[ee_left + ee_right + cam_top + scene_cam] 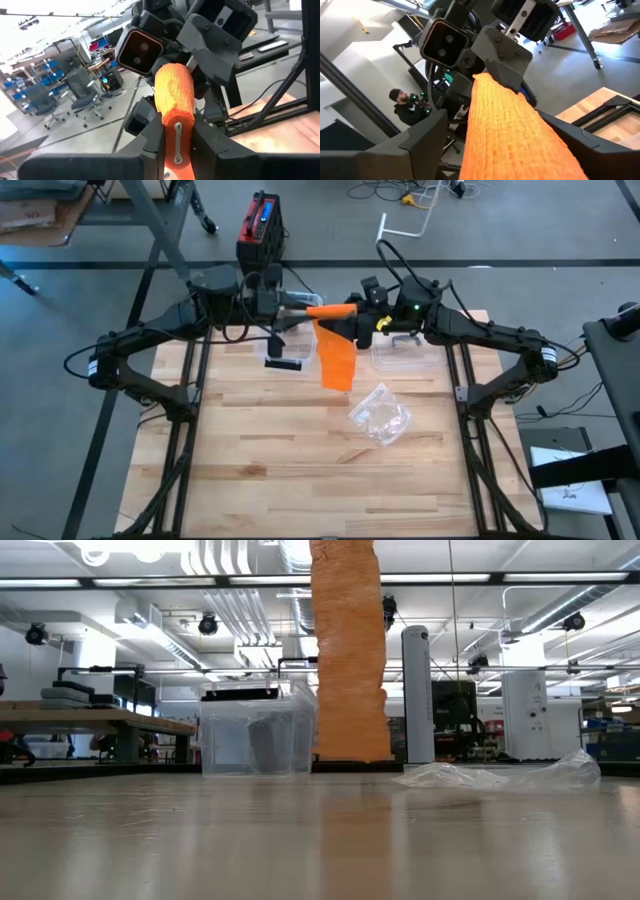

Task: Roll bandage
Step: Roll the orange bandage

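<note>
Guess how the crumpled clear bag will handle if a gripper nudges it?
Bag looks thin and crumpled, so probably floppy, deforming rather than sliding whole. It lies flat and empty-looking in the low view, so likely very light. Glossy film may slip between fingers.

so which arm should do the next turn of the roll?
Probably the left. The left gripper is clamped on the end of the orange bandage roll, so its wrist could twist it. The right gripper sits around the roll with fingers spread, not gripping. The loose tail hangs below.
</note>
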